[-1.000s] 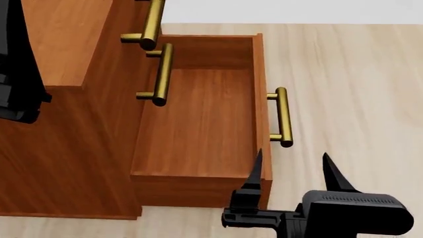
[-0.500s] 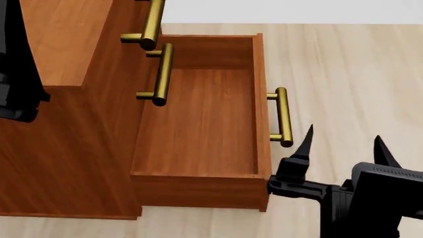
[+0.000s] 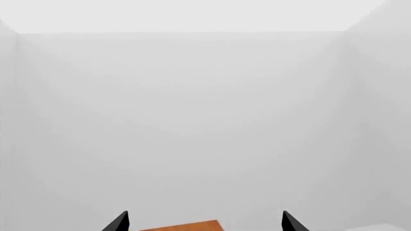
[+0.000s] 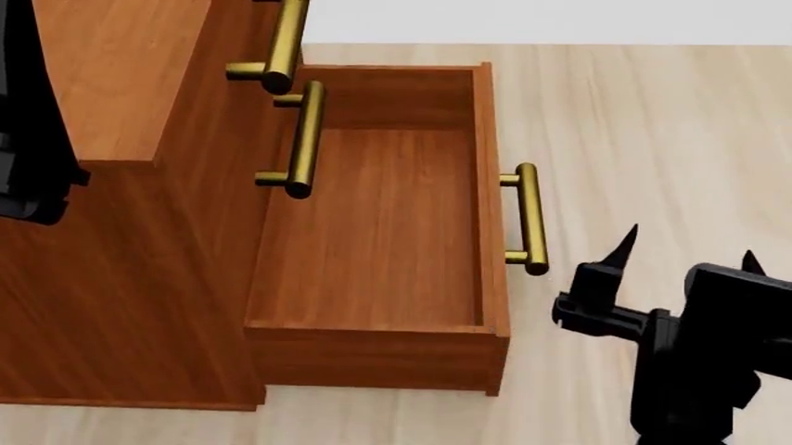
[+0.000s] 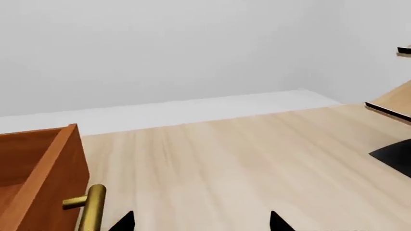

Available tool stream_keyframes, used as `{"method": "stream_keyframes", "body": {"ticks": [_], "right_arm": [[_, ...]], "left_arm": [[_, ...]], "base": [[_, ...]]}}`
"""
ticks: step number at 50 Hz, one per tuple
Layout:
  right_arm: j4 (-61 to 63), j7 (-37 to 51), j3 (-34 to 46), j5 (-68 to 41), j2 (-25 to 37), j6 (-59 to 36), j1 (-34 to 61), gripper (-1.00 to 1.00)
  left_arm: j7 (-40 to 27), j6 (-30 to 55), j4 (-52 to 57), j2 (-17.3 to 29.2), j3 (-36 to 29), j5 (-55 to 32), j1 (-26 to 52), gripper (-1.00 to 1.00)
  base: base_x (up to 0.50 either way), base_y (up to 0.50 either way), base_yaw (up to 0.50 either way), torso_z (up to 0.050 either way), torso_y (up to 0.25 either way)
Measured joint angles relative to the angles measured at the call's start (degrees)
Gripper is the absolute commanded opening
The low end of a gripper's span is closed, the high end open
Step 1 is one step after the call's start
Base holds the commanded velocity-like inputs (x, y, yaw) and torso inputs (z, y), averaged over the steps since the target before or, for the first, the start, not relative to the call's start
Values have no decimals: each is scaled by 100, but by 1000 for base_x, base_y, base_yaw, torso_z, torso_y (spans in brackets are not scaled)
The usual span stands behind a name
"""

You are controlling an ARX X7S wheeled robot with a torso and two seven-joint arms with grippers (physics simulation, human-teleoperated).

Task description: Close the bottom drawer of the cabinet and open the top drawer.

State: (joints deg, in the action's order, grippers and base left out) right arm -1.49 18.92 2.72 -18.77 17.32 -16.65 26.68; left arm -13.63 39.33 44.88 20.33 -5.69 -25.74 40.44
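The reddish-brown cabinet (image 4: 124,278) fills the left of the head view. Its bottom drawer (image 4: 371,232) stands pulled far out, empty, with its brass handle (image 4: 530,218) facing right. The top drawer (image 4: 229,37) sits flush, and its brass handle (image 4: 285,42) shows above the middle drawer's handle (image 4: 300,139). My right gripper (image 4: 689,248) is open over the floor, just right of the bottom handle's near end and apart from it. The right wrist view shows that handle (image 5: 93,207) beside the drawer (image 5: 38,178). My left gripper (image 3: 204,222) is open above the cabinet top (image 3: 183,226), holding nothing.
Pale wood floor (image 4: 669,130) stretches right of the drawer to a white wall. In the right wrist view a pale wooden edge (image 5: 391,103) and a dark shape (image 5: 393,154) lie far off at one side. My left arm (image 4: 25,139) hangs over the cabinet top.
My right gripper has moved right and farther from me, from the drawer's near front corner to beside the handle's near end. Drawers and left arm are unchanged.
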Motion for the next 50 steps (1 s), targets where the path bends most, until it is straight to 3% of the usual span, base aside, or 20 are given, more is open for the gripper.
{"method": "stream_keyframes", "body": {"ticks": [50], "right_arm": [[-5184,-604,661,811,-733,2221,1735,100]], "left_arm": [[-95,-62,-34,82,-88,-53,8,100]], "base": [[0,0,0,0,0]]}}
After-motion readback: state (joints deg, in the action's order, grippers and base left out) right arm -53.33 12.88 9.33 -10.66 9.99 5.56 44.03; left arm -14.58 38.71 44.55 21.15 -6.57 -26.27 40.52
